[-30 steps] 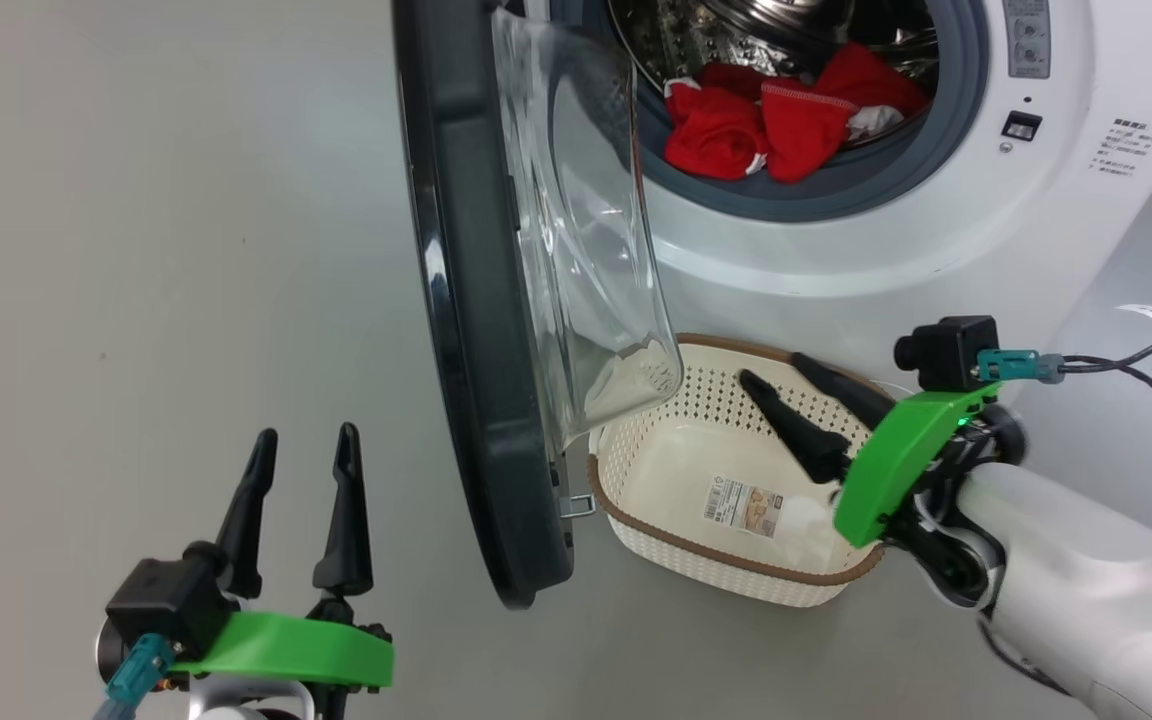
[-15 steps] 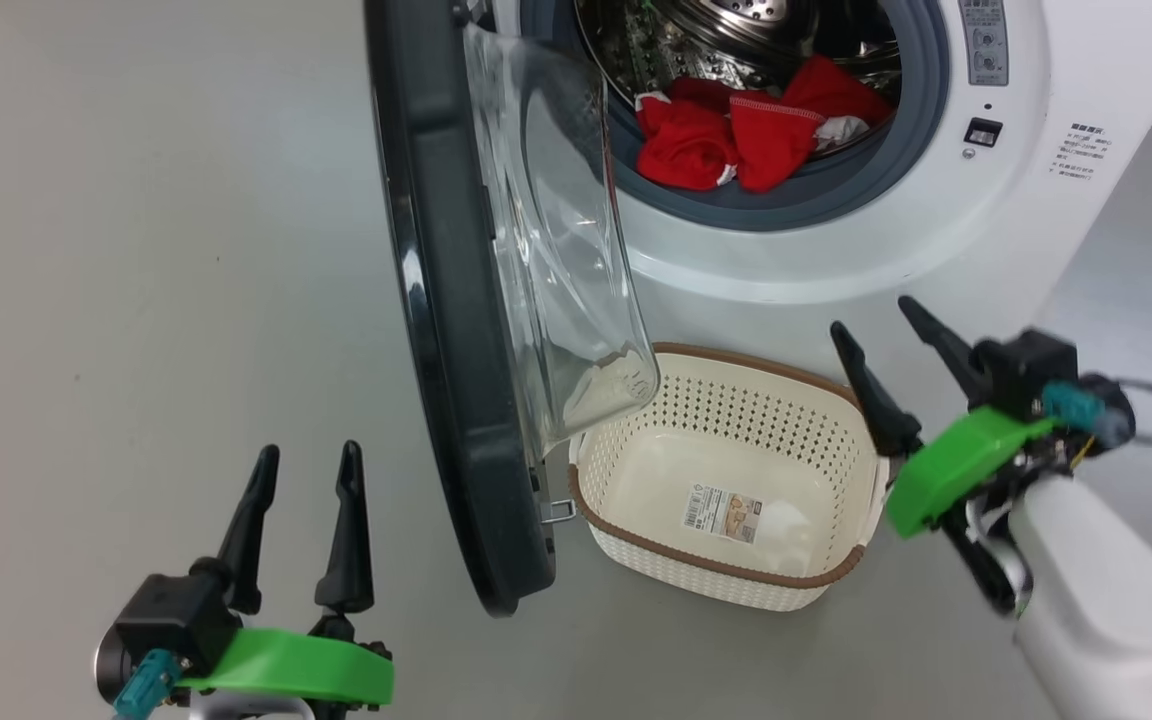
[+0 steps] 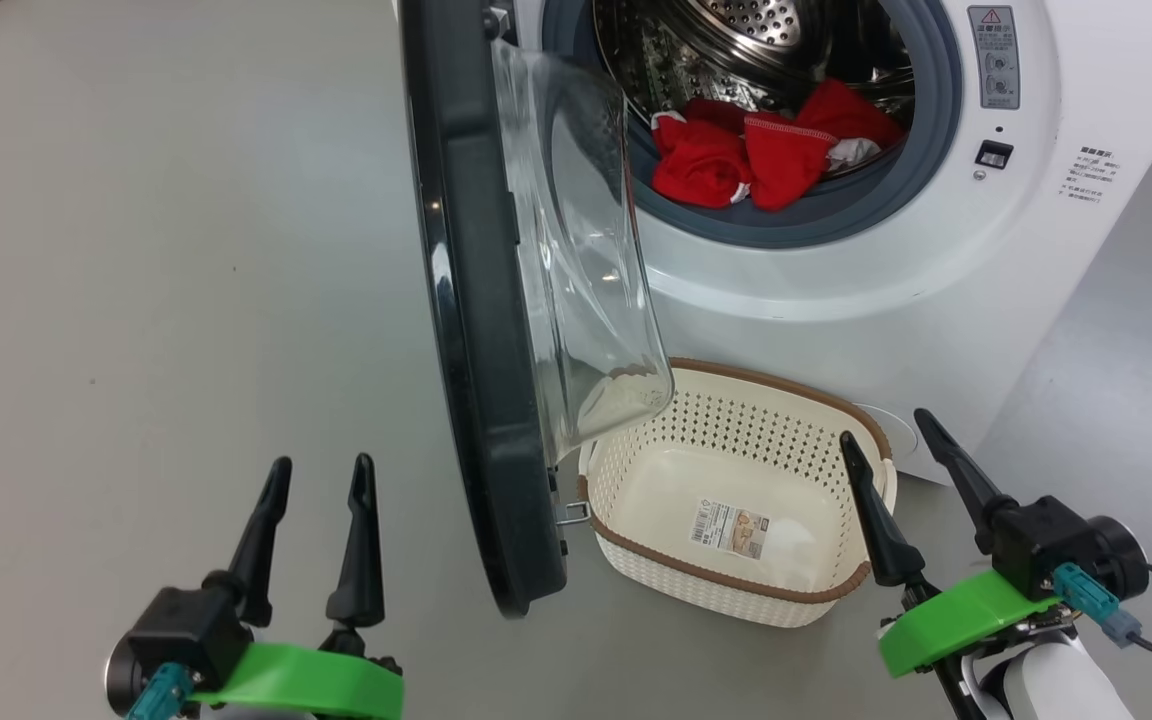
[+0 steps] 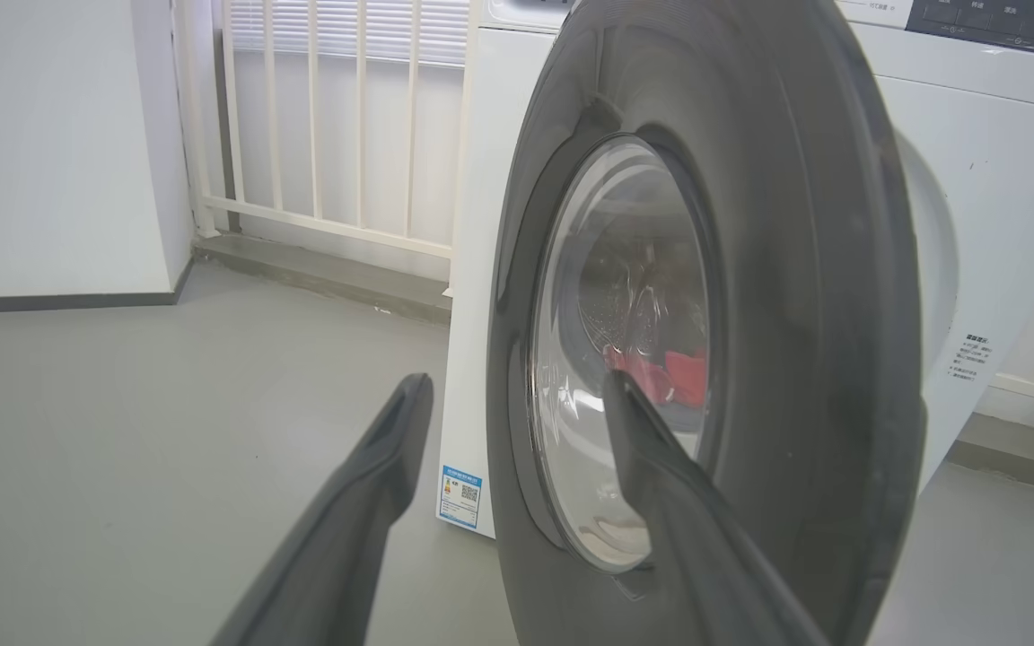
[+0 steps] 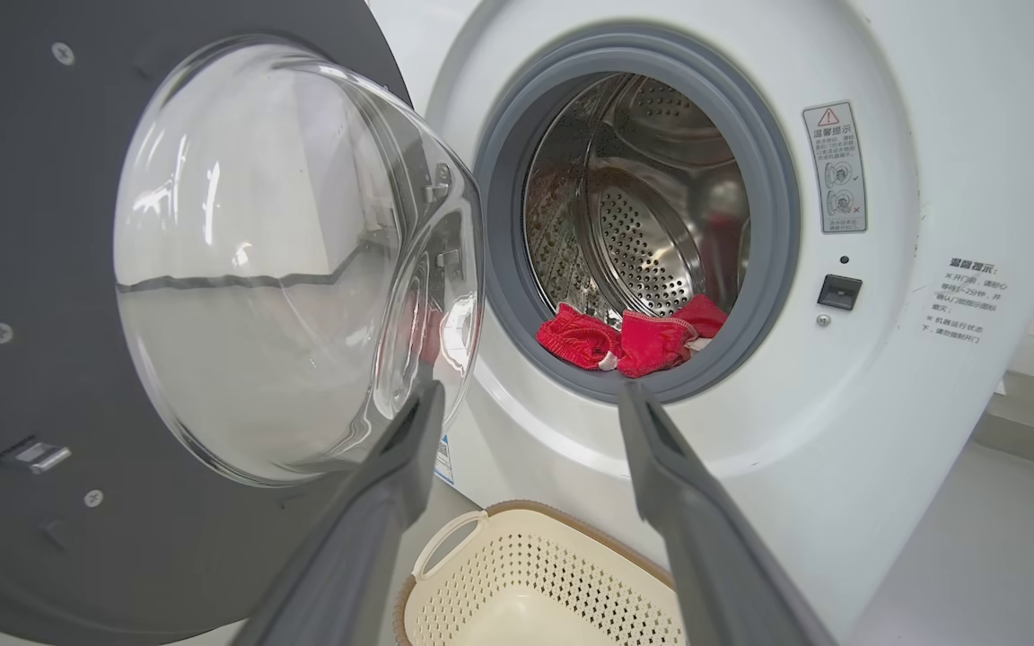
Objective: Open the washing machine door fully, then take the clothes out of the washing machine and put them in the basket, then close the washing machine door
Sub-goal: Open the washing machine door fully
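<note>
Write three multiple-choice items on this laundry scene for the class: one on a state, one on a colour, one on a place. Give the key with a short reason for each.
1. The washing machine door is:
A. shut
B. swung open
C. taken off

2. The rim of the basket is:
A. brown
B. blue
C. green

3. The red clothes lie:
A. in the basket
B. draped over the door
C. in the steel drum, near its front edge

Key:
1 B: the door stands out from the machine and the drum mouth is uncovered.
2 A: a brown band runs round the top of the cream perforated basket.
3 C: they are piled just behind the grey rubber ring, and the basket holds just a paper label.
</note>
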